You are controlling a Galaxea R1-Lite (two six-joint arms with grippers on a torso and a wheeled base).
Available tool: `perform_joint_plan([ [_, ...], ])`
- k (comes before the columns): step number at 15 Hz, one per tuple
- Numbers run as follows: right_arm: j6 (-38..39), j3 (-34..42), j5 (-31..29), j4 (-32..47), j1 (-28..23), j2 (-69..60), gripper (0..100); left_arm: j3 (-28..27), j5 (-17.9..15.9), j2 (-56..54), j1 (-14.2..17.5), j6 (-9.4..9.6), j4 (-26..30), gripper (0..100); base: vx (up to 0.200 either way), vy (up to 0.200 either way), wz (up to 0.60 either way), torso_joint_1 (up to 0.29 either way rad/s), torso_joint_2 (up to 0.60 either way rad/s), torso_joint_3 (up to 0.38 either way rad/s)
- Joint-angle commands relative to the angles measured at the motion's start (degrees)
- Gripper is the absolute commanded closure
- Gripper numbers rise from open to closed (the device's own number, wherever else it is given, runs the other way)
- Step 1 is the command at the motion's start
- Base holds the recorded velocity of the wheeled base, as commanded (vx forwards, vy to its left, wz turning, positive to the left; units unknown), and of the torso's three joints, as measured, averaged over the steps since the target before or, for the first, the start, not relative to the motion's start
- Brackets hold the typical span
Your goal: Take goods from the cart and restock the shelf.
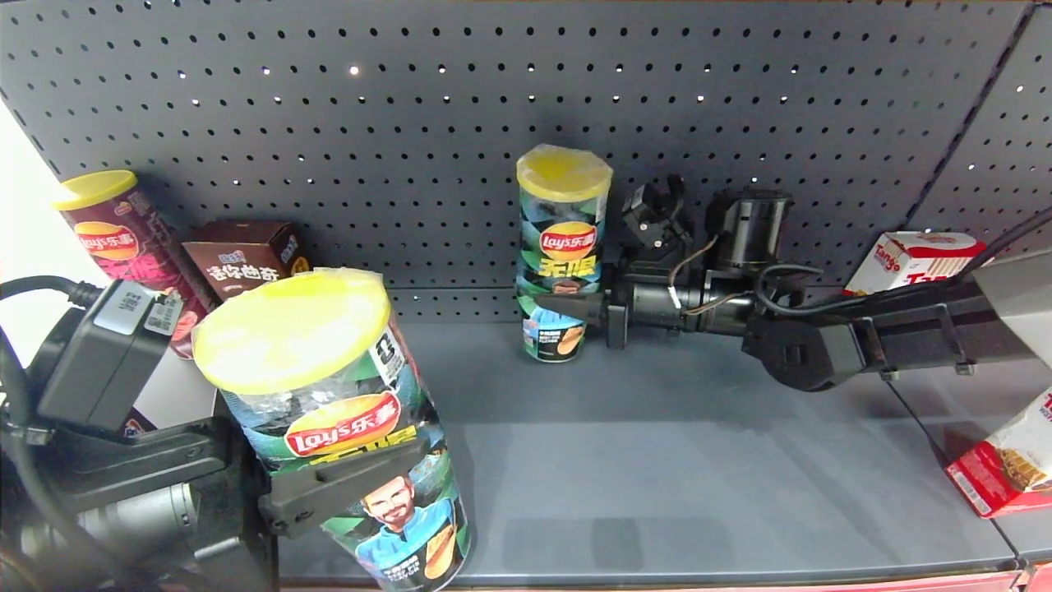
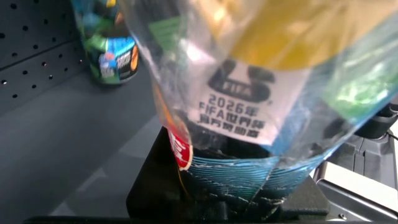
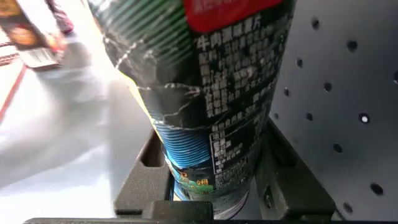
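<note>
A: Gripping anything?
B: Left end effector [image 1: 360, 483] is clenched on a chip can [image 1: 329, 386] at the lower left of the frame.
A: And the right?
B: Right end effector [image 1: 560, 309] grasps a second chip can [image 1: 565, 247], upright on the shelf [image 1: 699, 460] at mid-frame, near the pegboard [image 1: 411, 123].

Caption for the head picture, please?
Left hand grips the near chip can, right hand the far chip can, at the shelf.

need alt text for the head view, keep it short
The left gripper holds a yellow-lidded chip can up front, while the right gripper clasps a matching can standing upright at the back of the grey shelf by the pegboard wall. A maroon can and brown box stand back left; a white-and-red box sits back right.
</note>
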Motion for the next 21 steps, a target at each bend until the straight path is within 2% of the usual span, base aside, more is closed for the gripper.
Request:
perform_joint_plan([
  [1, -0.3, 5.6, 0.0, -0.2, 1.1, -7.2, 100, 0.0, 0.0, 0.0, 0.0, -0.02, 0.0, 100, 0.000, 0.000, 0.00, 0.000, 0.00, 0.000],
  [2, -0.3, 10.0, -0.1, -1.1, 2.2, -10.2, 100, 0.0, 0.1, 0.1, 0.0, -0.02, 0.0, 100, 0.000, 0.000, 0.00, 0.000, 0.00, 0.000],
  [3, -0.3, 10.0, -0.1, -1.1, 2.2, -10.2, 100, 0.0, 0.1, 0.1, 0.0, -0.02, 0.0, 100, 0.000, 0.000, 0.00, 0.000, 0.00, 0.000],
  [4, -0.3, 16.0, -2.4, -3.7, 4.2, -13.3, 100, 0.1, 0.1, 0.1, 0.0, 0.07, 0.1, 100, 0.000, 0.000, 0.00, 0.000, 0.00, 0.000],
  [6, 0.1, 22.0, -5.5, -7.5, 6.6, -15.2, 100, 0.1, 0.1, 0.1, 0.0, -0.02, 0.1, 100, 0.000, 0.000, 0.00, 0.000, 0.00, 0.000],
  [11, 0.1, 34.7, -5.8, -13.9, 9.1, -18.0, 100, 0.1, 0.2, 0.2, 0.0, -0.11, 0.1, 100, 0.000, 0.000, 0.00, 0.000, 0.00, 0.000],
  [14, 0.0, 38.5, -5.7, -16.5, 9.0, -17.8, 100, 0.1, 0.2, 0.4, 0.0, -0.20, 0.1, 100, 0.000, 0.000, 0.00, 0.000, 0.00, 0.000],
  [21, -0.3, 41.8, -5.7, -17.4, 9.1, -17.7, 100, 0.4, 0.2, 0.4, 0.4, -0.28, 0.1, 100, 0.000, 0.000, 0.00, 0.000, 0.00, 0.000],
])
